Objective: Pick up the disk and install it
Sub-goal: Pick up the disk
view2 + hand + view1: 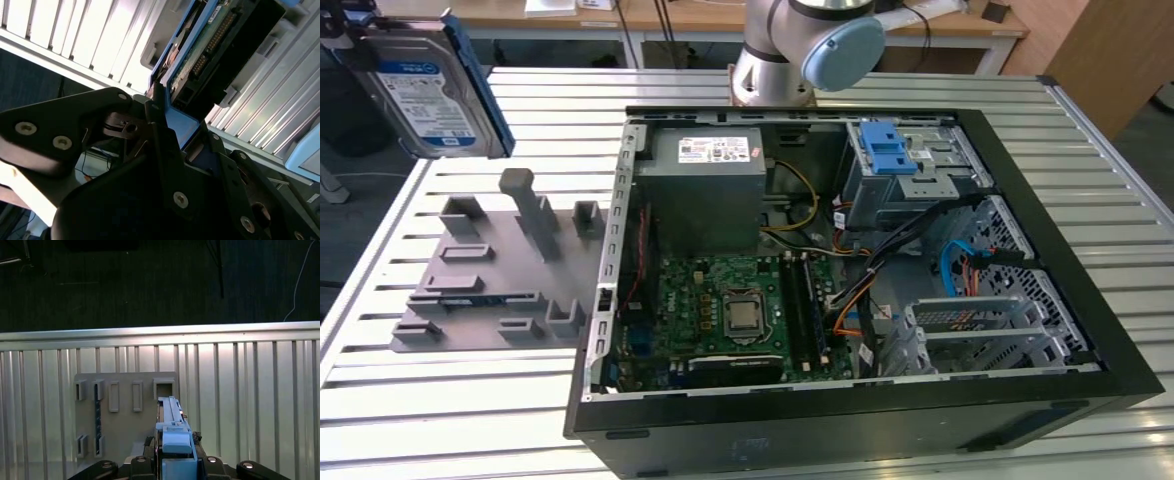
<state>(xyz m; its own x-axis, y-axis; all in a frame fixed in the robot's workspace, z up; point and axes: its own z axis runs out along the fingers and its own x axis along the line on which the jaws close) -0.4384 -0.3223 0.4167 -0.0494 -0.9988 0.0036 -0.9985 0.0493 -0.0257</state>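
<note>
The disk (430,88), a silver drive with a white-and-blue label in a blue carrier, hangs upright in the air at the exterior view's upper left, above the grey fixture plate (487,275). In the second wrist view my gripper (169,116) is shut on the blue carrier's end, and the disk (215,45) stretches away from the black fingers (159,125). In the first wrist view the disk (172,422) is seen edge-on above the fixture plate (125,425), clamped by my gripper (176,464).
An open computer case (1067,380) lies on the slatted metal table (467,420), holding a grey power supply box (707,185), a motherboard (734,315) and a silver drive cage with a blue latch (891,150). The arm's base (781,60) stands behind the case.
</note>
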